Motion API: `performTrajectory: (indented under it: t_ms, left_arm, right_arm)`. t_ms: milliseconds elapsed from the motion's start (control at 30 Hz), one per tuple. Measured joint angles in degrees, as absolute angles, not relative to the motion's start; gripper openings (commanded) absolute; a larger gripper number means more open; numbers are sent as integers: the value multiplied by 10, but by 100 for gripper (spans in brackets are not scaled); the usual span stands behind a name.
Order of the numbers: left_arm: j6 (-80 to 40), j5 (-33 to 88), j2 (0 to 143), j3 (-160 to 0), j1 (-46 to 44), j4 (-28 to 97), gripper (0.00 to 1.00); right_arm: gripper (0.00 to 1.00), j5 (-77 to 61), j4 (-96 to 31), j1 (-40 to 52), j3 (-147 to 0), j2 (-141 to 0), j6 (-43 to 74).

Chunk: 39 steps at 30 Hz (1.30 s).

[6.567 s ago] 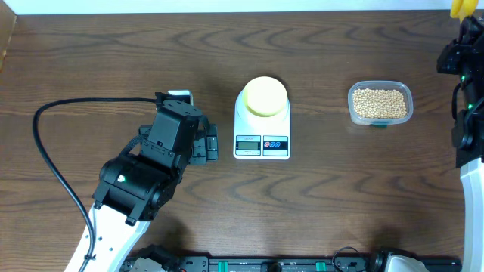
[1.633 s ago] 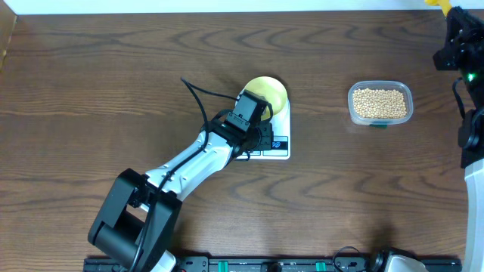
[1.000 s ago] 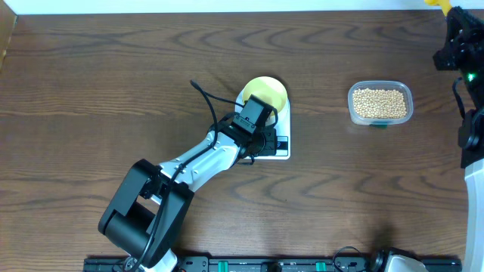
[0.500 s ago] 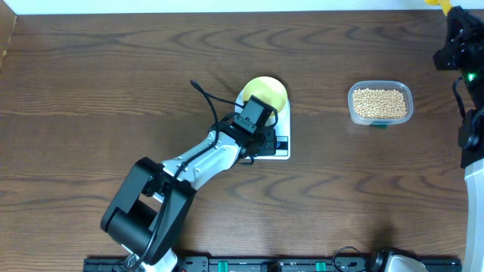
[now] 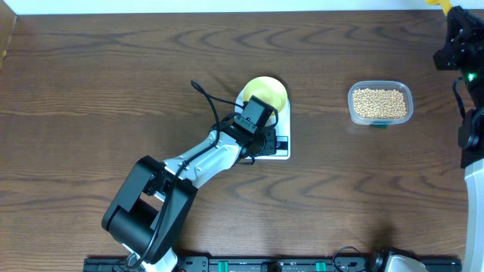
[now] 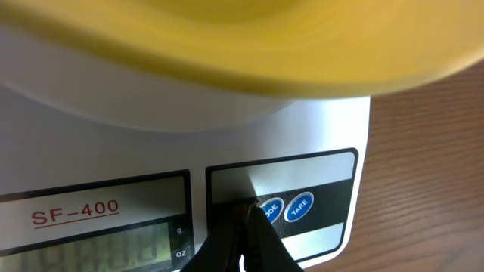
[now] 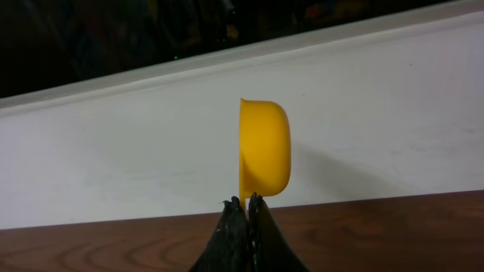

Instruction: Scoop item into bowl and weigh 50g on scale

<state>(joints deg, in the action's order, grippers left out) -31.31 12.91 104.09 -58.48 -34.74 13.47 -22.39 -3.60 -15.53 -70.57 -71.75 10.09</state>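
Scale (image 6: 325, 128) front face touching tip of closed left claw (image 6: 246, 210).

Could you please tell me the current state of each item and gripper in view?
scale: display unreadable.
bowl: on the scale, looks empty.
tub: open, full of beans.
left gripper: shut, tips at the scale's buttons.
right gripper: shut on the scoop.
scoop: held, contents hidden.

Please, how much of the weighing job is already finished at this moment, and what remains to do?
Done: the bowl sits on the scale, and the right gripper is shut on the handle of the yellow scoop. In hand: the left gripper, shut, has its tips at the scale's panel beside the blue buttons. Left: all the scooping; the beans lie in the clear tub, and none show in the bowl.
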Motion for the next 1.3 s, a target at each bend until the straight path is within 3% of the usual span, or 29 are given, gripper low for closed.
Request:
performTrajectory:
  t_ms: [667,867,900,967,1067,1100,1200,1233,1267,1300]
  left_arm:
    - [-312,170,1039,-585,-348,100,7]
    - [-299,161,941,-585,-343,100,8]
    - [-298,151,892,-585,-333,101,17]
    - [-299,138,832,-585,-309,119,45]
    - [-296,117,750,-587,-244,183,48]
    - [-295,114,733,-587,-225,204,57]
    - [-296,104,692,-587,-167,281,71]
    - [-295,102,683,-587,-152,303,91]
    - [-297,101,678,-587,-141,319,98]
    - [-294,101,674,-587,-133,337,98]
  right_arm:
    - [1,-224,-37,-155,-705,-717,100]
    - [1,-225,-39,-156,-705,-717,97]
    - [1,-225,-40,-157,-705,-717,96]
    - [1,-225,-41,-162,-705,-717,96]
    - [1,-225,-40,-172,-705,-717,95]
    - [1,-225,-41,-176,-705,-717,94]
    - [1,-225,-40,-187,-706,-717,94]
    - [1,-225,-41,-190,-705,-717,94]
    - [1,-225,-41,-198,-705,-717,94]
    - [1,-225,-41,-204,-705,-717,94]
